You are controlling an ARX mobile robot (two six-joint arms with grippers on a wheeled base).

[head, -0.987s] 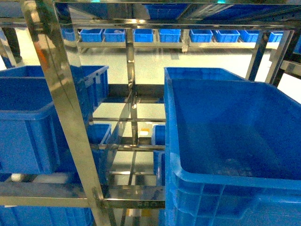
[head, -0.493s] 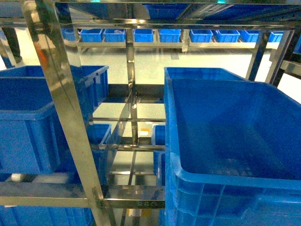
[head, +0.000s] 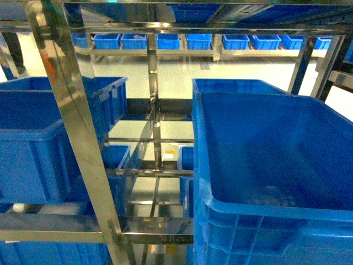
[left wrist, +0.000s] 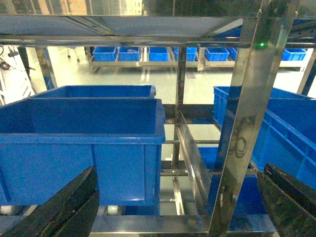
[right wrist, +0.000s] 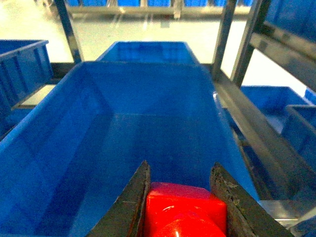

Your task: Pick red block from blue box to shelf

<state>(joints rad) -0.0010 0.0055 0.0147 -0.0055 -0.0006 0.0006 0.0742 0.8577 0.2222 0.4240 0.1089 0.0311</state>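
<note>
Now Over the Crate, Block Clamped

Right gripper [right wrist: 180, 207]: jaws pinching red block [right wrist: 185, 212], poised above a dark blue crate [right wrist: 123, 133] on the shelf [head: 71, 127], presumably for release. Left gripper [left wrist: 173, 207]: jaws wide, idle.

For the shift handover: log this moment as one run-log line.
phase: carrying | right tool: shut on red block, above a dark blue crate | left tool: open, holding nothing, facing shelf | block not yet placed

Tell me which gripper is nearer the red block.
Right. The right gripper is clamped on the red block above a blue crate; the left gripper is open, facing the shelf.
</note>
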